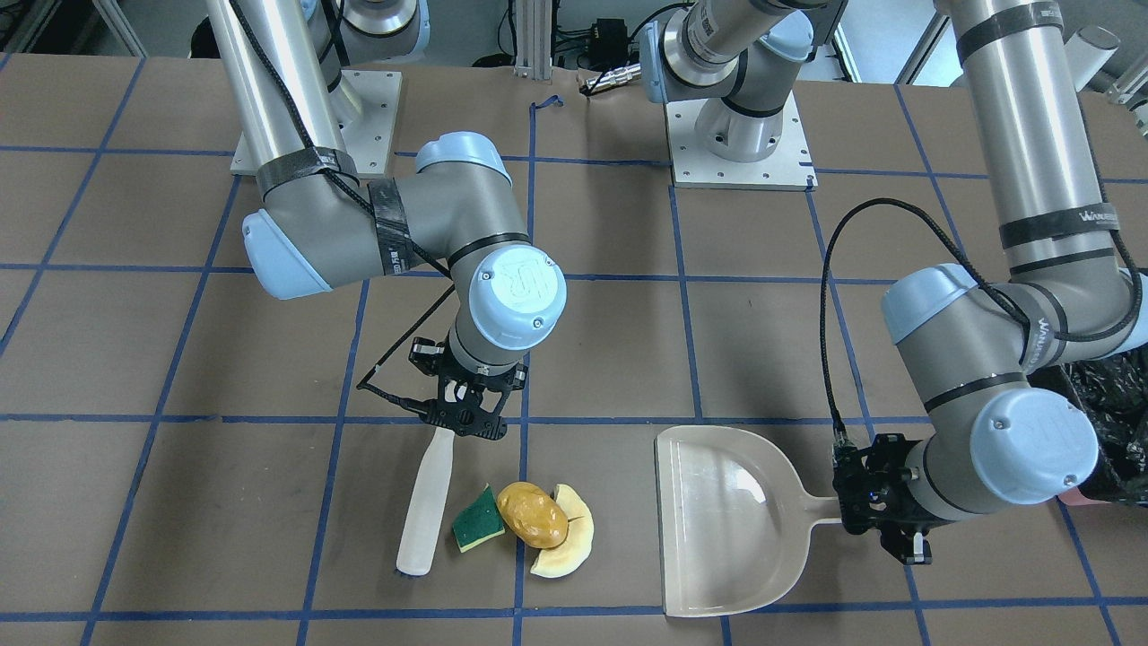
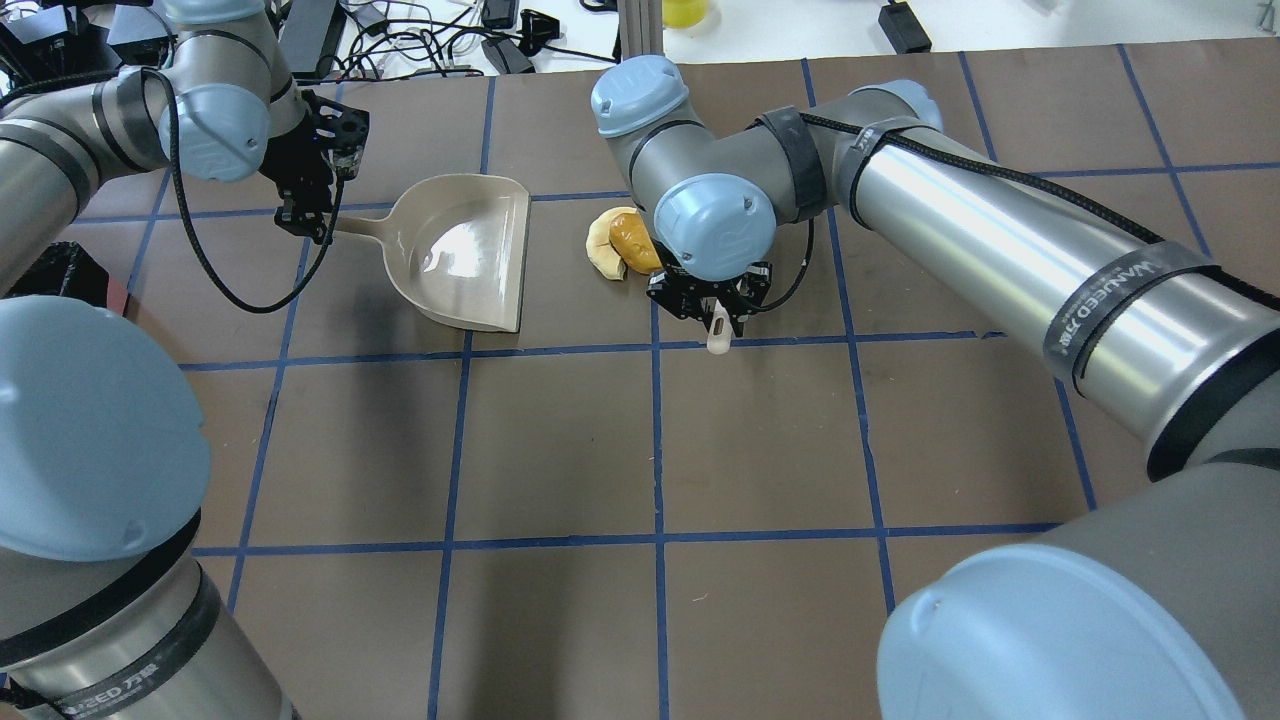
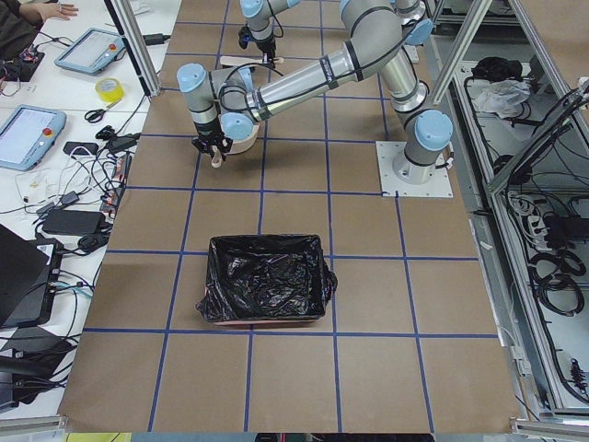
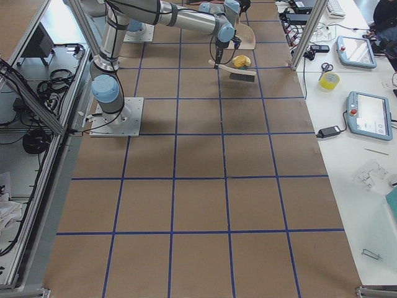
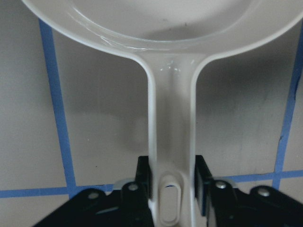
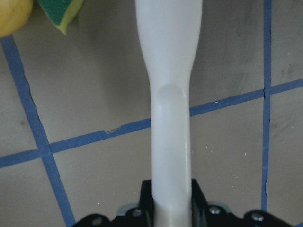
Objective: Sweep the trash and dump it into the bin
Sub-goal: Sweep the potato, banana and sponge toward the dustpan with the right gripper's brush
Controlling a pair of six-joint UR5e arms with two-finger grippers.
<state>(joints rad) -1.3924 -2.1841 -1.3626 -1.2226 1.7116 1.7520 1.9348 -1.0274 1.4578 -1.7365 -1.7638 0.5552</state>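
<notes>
While right gripper point(image 1: 456, 423) grips brush point(image 1: 426, 511) and left gripper point(image 1: 847, 513) dustpan point(image 1: 726, 529), bin point(image 1: 1110, 404) looks half-hidden from the front.

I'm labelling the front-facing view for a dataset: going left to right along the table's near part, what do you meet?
brush → sponge wedge → potato-like lump → crescent slice → dustpan → left gripper on the dustpan's handle → bin at the right edge.

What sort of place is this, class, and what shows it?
Most likely a robotics lab: a left arm and right arm bolted to a table marked with a blue tape grid, with teach pendants and cables on the side bench.
</notes>
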